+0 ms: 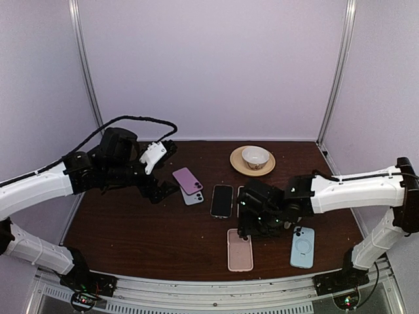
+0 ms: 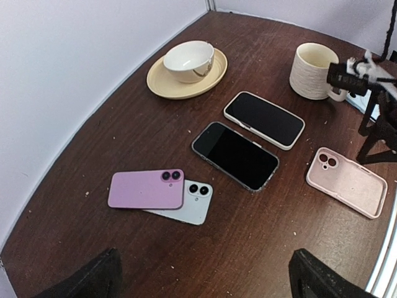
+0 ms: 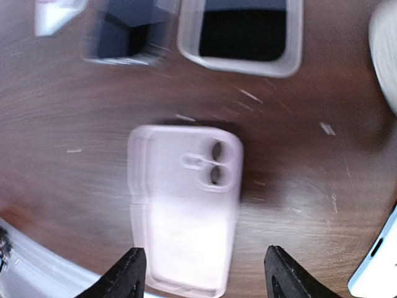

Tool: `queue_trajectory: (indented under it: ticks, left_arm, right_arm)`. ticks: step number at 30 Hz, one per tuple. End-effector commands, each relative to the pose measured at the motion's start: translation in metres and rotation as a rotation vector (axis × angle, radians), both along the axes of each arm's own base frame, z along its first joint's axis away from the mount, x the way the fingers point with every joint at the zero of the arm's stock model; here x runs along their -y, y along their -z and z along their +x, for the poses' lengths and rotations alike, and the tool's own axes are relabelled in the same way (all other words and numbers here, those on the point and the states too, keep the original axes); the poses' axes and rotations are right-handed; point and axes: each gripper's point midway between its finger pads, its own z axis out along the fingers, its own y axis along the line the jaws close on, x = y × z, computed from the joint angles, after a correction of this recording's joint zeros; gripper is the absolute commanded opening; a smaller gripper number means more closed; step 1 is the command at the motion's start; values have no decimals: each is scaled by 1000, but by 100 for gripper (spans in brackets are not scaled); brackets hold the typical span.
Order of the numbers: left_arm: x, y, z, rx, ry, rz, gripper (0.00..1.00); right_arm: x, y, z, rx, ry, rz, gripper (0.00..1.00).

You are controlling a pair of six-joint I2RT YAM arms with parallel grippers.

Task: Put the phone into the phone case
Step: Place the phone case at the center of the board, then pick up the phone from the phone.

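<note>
Right gripper [image 3: 203,276] jaws spread, empty, over the pink case [image 3: 184,205] lying unfilled at lower centre of the top view; left gripper [image 2: 203,273] open too; phone pick looks next, likely the lilac phone [image 1: 187,178] left of centre.

A lab test booth: plain white walls [image 1: 216,65] (metal-framed) enclose 1 dark table [image 1: 131,229].

Open counter [image 1: 131,229] is stretching across the lower left of the top view, leaving wide passage. At centre the right pincer [image 1: 251,229] is hanging over the pink case [image 1: 240,255], blocking approach from above. A black phone [image 1: 222,201] is lying just above the case. A blue phone [image 1: 302,247] is sitting near its right, and a bowl [image 1: 255,156] is standing further up the frame.
</note>
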Motion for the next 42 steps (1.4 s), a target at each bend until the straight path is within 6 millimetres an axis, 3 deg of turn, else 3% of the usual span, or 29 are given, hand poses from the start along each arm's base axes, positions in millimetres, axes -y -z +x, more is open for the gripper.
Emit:
queue_trajectory:
  ticks: [1,6,9,12,18,24,30,42]
  left_arm:
    - [-6,6,23,-120,-124,-71,98]
    - [-25,17,72,-380,-334,-211,97]
    - [-37,27,109,-521,-455,-377,98]
    - [-40,46,141,-650,-521,-533,95]
    - [-36,88,194,-689,-614,-548,90]
    - [-41,128,228,-743,-677,-640,87]
    - [-28,158,239,-794,-643,-694,85]
    - [-17,192,248,-857,-637,-734,78]
  right_arm:
    - [-13,-56,21,99,-277,-163,71]
    - [-53,-92,71,197,-383,-130,73]
    - [-76,-99,112,232,-402,-76,73]
    - [-95,-93,148,242,-414,-19,71]
    - [-129,-76,205,254,-434,58,69]
    - [-144,-41,255,257,-408,104,67]
    - [-162,-6,280,213,-376,251,64]
    - [-186,31,282,158,-383,356,53]
